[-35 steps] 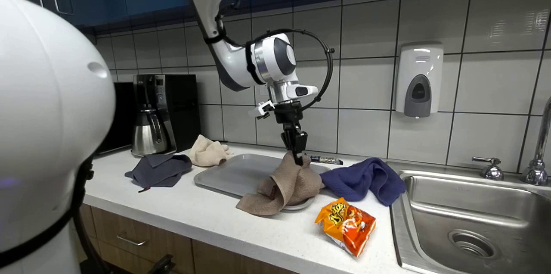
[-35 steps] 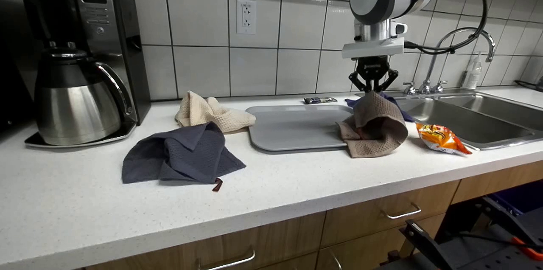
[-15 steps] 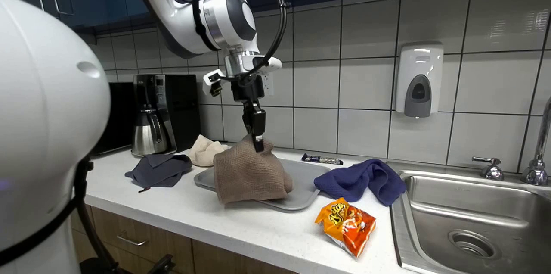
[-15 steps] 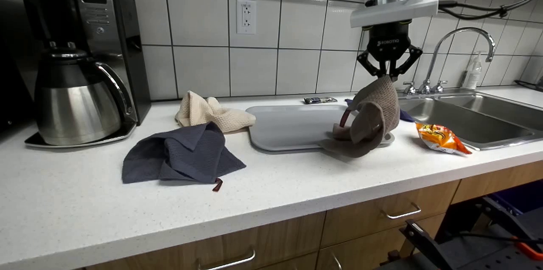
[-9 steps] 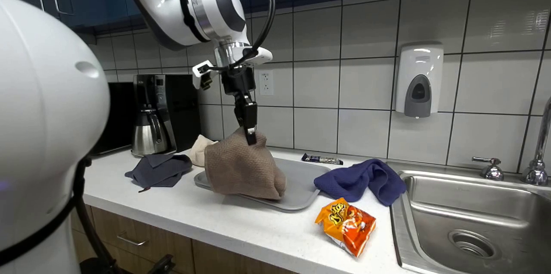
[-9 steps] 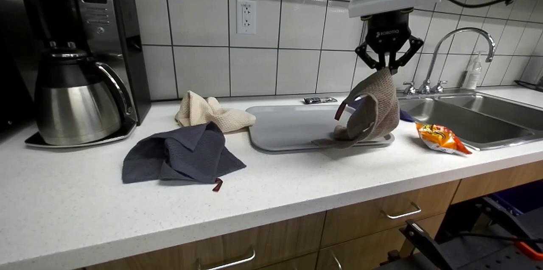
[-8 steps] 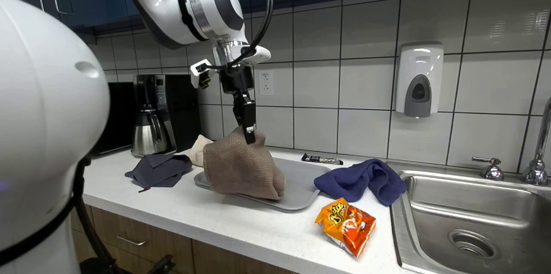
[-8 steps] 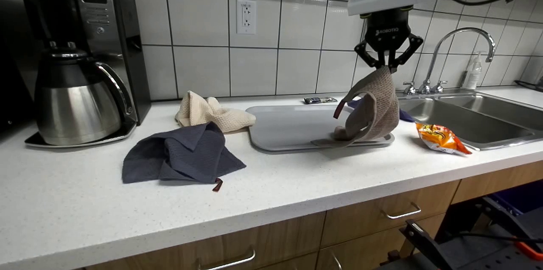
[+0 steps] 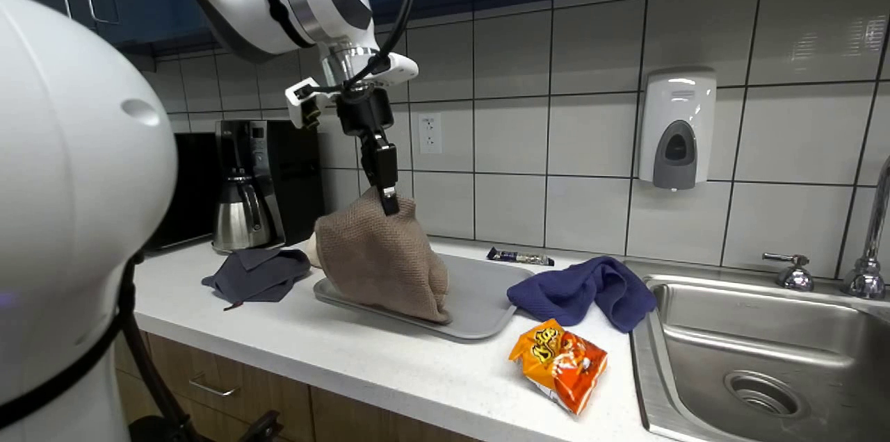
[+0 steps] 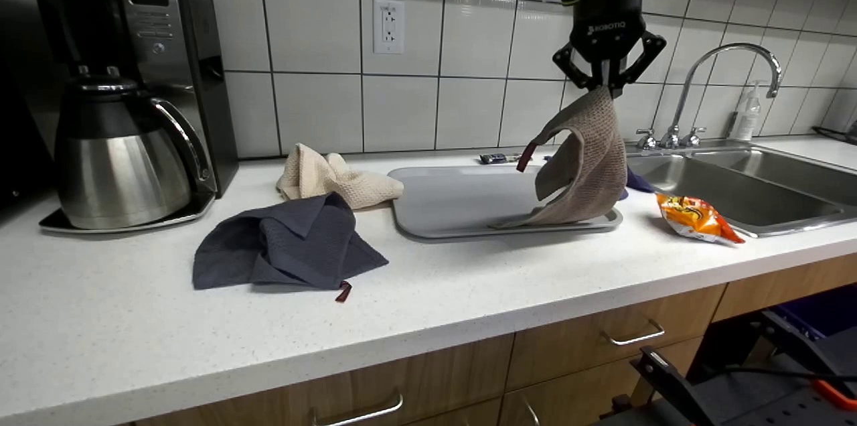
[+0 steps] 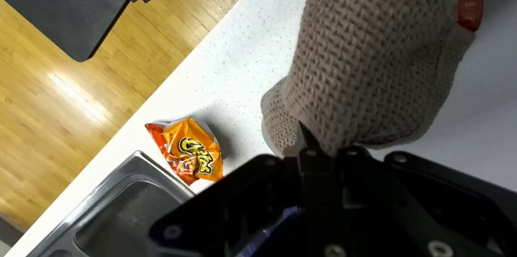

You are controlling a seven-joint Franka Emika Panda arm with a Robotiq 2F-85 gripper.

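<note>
My gripper (image 9: 389,204) is shut on the top of a brown waffle-weave towel (image 9: 381,258). It also shows in the other exterior picture, with the gripper (image 10: 604,90) above the hanging towel (image 10: 599,158). The towel hangs over the grey tray (image 9: 487,289); its lower edge is at or just above the tray (image 10: 462,205), and I cannot tell whether it touches. A dark red tag hangs from one side. In the wrist view the towel (image 11: 367,55) fills the area beyond the fingertips (image 11: 315,148) and hides most of the tray.
A purple towel (image 9: 584,289) and an orange snack bag (image 9: 560,365) lie between tray and sink (image 9: 643,372). A dark grey cloth (image 10: 288,245) and a cream cloth (image 10: 341,178) lie beside the tray. A small tube (image 9: 520,257) lies behind. A coffee maker (image 10: 134,145) stands at one end.
The gripper has risen and moved away from the sink end, carrying the brown towel up with it. The towel now hangs more stretched, and more of the tray shows. The other things have not moved.
</note>
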